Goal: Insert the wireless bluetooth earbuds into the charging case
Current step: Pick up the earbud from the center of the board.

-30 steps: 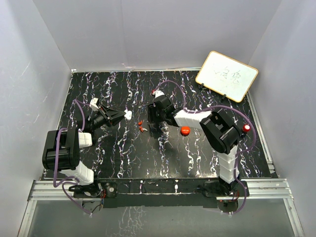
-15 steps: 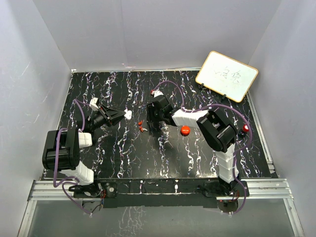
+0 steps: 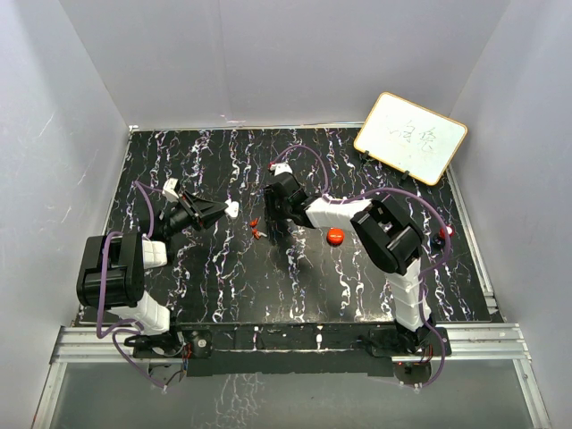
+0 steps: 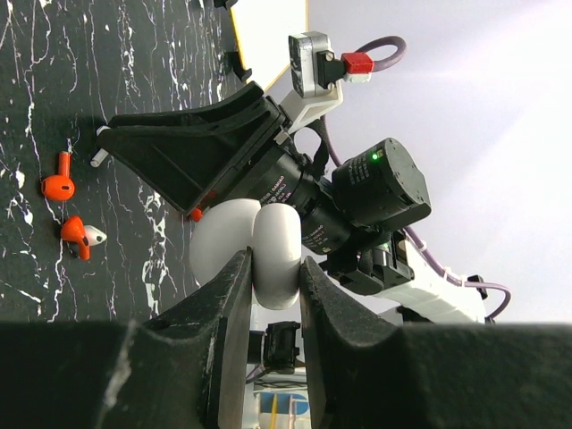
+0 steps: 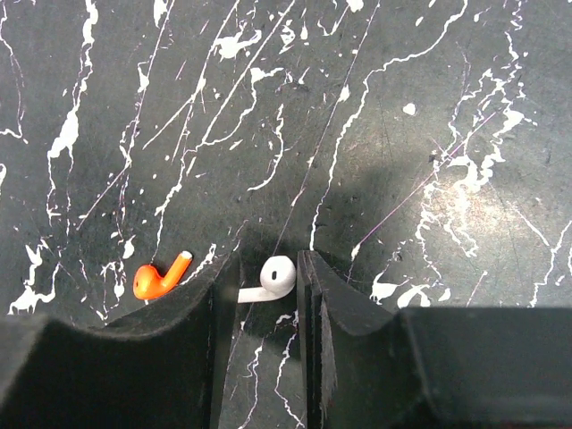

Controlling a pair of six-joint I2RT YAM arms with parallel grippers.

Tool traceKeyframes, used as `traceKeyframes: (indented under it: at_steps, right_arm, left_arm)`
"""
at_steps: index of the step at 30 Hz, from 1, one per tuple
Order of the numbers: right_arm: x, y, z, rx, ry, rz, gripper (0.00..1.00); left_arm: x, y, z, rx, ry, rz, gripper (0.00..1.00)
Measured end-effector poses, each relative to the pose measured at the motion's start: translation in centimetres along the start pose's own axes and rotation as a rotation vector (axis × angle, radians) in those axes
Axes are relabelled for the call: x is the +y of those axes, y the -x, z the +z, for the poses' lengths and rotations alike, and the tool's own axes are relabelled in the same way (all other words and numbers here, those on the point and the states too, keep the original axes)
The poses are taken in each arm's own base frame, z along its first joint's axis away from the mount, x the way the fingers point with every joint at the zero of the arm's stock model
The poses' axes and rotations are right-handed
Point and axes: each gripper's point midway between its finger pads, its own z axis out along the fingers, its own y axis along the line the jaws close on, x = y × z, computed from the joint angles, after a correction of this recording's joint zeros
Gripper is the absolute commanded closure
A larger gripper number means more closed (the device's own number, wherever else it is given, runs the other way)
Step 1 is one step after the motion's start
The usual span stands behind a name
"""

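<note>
Black padded fingers (image 5: 223, 304) of the right end effector (image 5: 268, 259) stand on the worktop (image 3: 223, 286) with only a narrow gap between them. The white earbud (image 5: 275, 275) lies in that gap and fills it from side to side. I cannot tell whether the pads are already pressing it or only flanking it. Just outside the left-hand pad in the wrist view, a red earbud (image 5: 159, 280) lies on the marbled surface, close enough that the finger stands between it and the white one. A second red earbud (image 4: 57, 186) lies a little further off, apart from the pair.

Across from this, the left end effector (image 4: 273, 264) is pinching the white case (image 4: 237, 241) by its rounded body and holds it off the worktop. The case sits near the earbuds but well clear of them. From the left wrist, the right end effector's black body fills the space just behind the case.

On the near side of the right forearm, a red disc (image 3: 335, 236) lies on the worktop. At the far right corner, a whiteboard (image 3: 410, 137) is propped up at a tilt.
</note>
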Motion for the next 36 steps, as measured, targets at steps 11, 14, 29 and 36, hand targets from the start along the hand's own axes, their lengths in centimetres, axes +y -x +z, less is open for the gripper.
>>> traceKeyframes:
  at_steps: [11,14,29,36]
  right_arm:
    - [-0.11,-0.19,0.0,-0.009,-0.059,-0.023,0.69]
    - [-0.12,-0.25,-0.03,-0.011,-0.069,-0.026,0.7]
    - [-0.56,-0.45,-0.24,-0.01,-0.123,-0.048,0.83]
    - [-0.83,-0.37,-0.29,-0.013,-0.137,-0.068,0.87]
  left_arm:
    - [-0.18,0.04,0.01,-0.001,-0.007,0.007,1.0]
    - [-0.23,0.05,0.01,-0.002,-0.009,0.008,1.0]
    - [-0.12,-0.04,-0.04,-0.001,-0.008,0.007,1.0]
    - [0.24,-0.02,0.02,-0.001,-0.003,-0.002,1.0]
